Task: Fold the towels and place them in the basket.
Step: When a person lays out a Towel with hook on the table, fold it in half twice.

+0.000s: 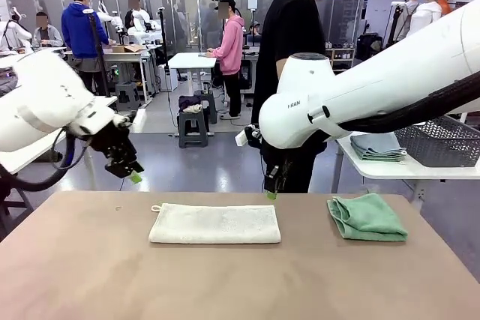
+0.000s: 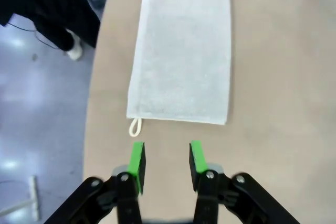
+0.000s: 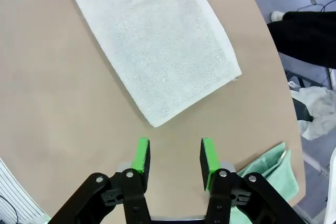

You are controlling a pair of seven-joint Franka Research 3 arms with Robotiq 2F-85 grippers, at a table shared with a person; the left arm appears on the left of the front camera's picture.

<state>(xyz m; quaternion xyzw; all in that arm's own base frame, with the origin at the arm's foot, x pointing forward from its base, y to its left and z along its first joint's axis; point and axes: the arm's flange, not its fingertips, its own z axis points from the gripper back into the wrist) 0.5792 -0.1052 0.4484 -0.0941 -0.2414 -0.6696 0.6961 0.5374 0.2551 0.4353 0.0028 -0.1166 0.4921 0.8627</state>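
Note:
The cream-white towel (image 1: 214,224) lies flat as a long strip in the middle of the table, its little loop (image 1: 156,207) at the left end. To its right rests the mint green towel (image 1: 367,217), loosely folded. My left gripper (image 1: 133,176) hangs open above the far edge, beyond the loop end; in the left wrist view the gripper (image 2: 167,161) is just short of the towel (image 2: 181,51) and loop (image 2: 135,127). My right gripper (image 1: 271,189) hovers open over the towel's far right end. The right wrist view shows the gripper (image 3: 174,161) empty, the towel (image 3: 152,40) ahead and the green towel (image 3: 268,174) beside it. The basket (image 1: 442,140) stands on a side table at the right.
A person in black (image 1: 289,35) stands at the table's far side behind my right arm. Folded grey-green cloths (image 1: 377,148) lie next to the basket on the white side table (image 1: 390,168). The brown tabletop (image 1: 225,282) has bare room in front.

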